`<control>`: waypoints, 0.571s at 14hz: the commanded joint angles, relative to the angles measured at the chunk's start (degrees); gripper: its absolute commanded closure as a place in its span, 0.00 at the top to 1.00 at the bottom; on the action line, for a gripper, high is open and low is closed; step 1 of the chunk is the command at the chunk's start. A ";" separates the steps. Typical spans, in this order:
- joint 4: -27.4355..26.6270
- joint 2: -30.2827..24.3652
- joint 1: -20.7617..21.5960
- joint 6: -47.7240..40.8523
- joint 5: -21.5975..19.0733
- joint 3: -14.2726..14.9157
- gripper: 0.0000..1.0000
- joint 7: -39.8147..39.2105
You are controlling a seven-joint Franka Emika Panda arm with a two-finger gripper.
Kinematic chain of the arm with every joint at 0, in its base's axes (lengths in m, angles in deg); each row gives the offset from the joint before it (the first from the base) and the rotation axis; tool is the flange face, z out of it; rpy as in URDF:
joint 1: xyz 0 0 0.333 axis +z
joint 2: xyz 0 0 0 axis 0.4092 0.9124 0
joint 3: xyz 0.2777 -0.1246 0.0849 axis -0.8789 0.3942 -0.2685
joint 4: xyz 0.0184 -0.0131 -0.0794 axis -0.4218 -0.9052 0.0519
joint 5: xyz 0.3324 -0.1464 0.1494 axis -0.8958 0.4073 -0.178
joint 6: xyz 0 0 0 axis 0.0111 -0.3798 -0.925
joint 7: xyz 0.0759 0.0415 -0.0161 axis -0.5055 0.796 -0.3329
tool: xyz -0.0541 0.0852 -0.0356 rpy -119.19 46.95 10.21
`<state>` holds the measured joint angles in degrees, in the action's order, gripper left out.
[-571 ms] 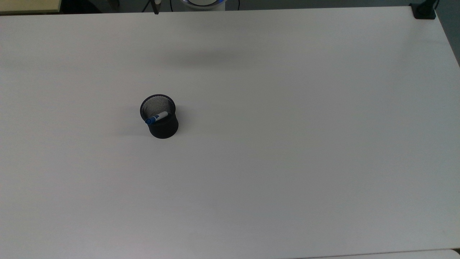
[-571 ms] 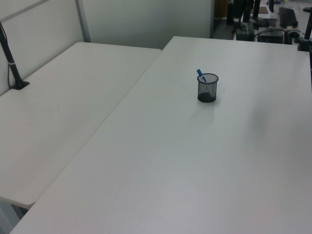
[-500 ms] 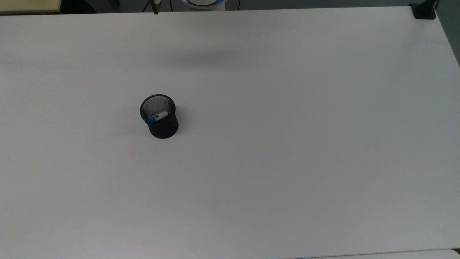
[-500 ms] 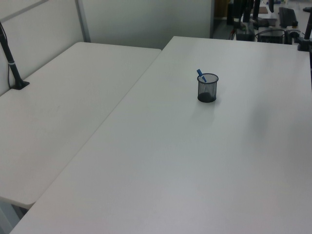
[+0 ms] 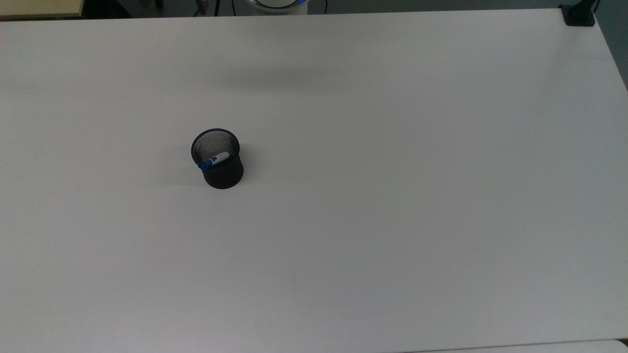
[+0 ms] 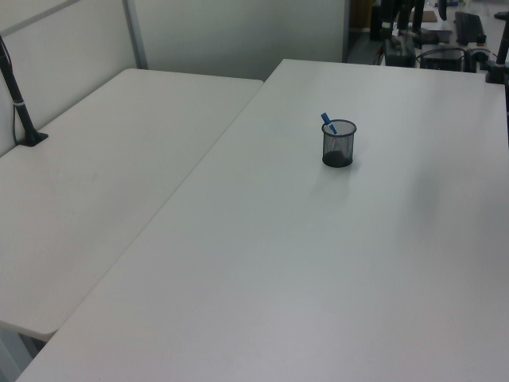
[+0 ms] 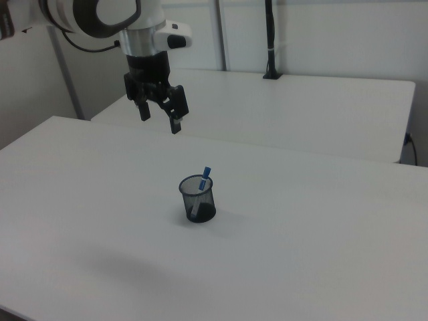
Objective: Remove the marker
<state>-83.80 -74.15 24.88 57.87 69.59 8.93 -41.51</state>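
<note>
**Marker waits in the cup, gripper aloft**

Nothing on the table (image 5: 392, 220) has shifted since the earlier frames: the marker (image 5: 213, 161) leans in the black mesh cup (image 5: 219, 165) as before, blue cap above the rim. In the right view the gripper (image 7: 159, 118) hangs well above the table, fingers spread wide and empty; the marker (image 7: 204, 178) lies toward its five o'clock, well apart.

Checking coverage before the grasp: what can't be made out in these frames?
- The marker: its lower barrel is veiled by the black mesh cup in the right view; where its tip rests cannot be told.
- Marker label text: too small in the left view and the top view.
- The arm above the gripper: cut off by the right view's top-left edge.
</note>
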 commanded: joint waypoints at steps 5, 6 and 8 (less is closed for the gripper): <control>0.89 0.08 -0.46 -1.03 0.49 -0.07 1.00 -1.43; 0.89 -0.01 -0.55 -1.20 0.41 0.11 1.00 -1.95; 0.81 -0.27 -0.63 -1.38 0.23 0.11 1.00 -2.48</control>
<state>-83.77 -74.15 24.71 57.87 69.60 8.94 -41.85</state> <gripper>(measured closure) 0.000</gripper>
